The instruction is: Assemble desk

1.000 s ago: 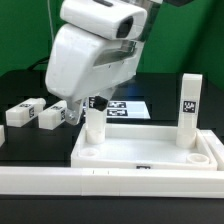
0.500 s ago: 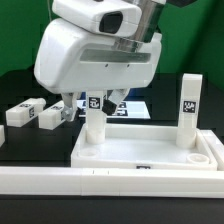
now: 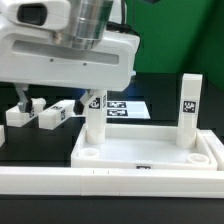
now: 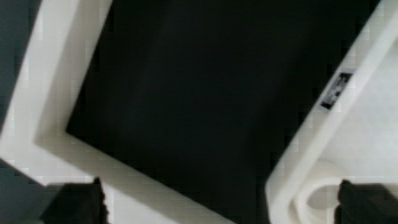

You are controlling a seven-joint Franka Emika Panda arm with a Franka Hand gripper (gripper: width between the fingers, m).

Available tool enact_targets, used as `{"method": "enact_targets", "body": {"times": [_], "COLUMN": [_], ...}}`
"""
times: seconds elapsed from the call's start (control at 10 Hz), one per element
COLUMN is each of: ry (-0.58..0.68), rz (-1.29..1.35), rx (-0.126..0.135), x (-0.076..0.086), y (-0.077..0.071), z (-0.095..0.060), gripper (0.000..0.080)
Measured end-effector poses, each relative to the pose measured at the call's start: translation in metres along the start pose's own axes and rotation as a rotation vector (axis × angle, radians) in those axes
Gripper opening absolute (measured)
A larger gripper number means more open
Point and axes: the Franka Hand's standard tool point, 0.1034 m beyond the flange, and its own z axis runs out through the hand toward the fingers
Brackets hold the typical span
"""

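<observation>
Gripper [image 3: 54,100] hangs wide open and empty near the loose white block legs [image 3: 55,116]. The white plastic tray-like tabletop [image 3: 150,148] sits just beside them, with two white upright legs [image 3: 190,115] socketed in it. I'd centre squarely over one loose leg, staying clear of the uprights.

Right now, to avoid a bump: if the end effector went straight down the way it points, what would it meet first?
Probably the white frame bar on the black table, below the open end effector; depth is unclear in the exterior view.
</observation>
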Motion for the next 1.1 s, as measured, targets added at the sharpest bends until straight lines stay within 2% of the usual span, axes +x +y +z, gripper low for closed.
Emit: {"method": "enact_targets", "body": {"times": [0.3,0.4,0.6,0.8,0.9,1.1], "ry": [0.000,-0.003,-0.020,-0.018,-0.014,-0.015], "rz": [0.209,0.246,0.321,0.362,0.366,0.365], "rx": [0.002,0.015,0.118,0.147,0.143,0.142], "x": [0.002,-0.001,-0.030,-0.053,-0.057,-0.057], "y": [-0.003,-0.002,0.029,0.041,0.039,0.038], "z": [0.000,0.001,0.011,0.030,0.036,0.037], "gripper": [0.0649,0.0649,0.0649,0.0649,0.0649,0.0649]}}
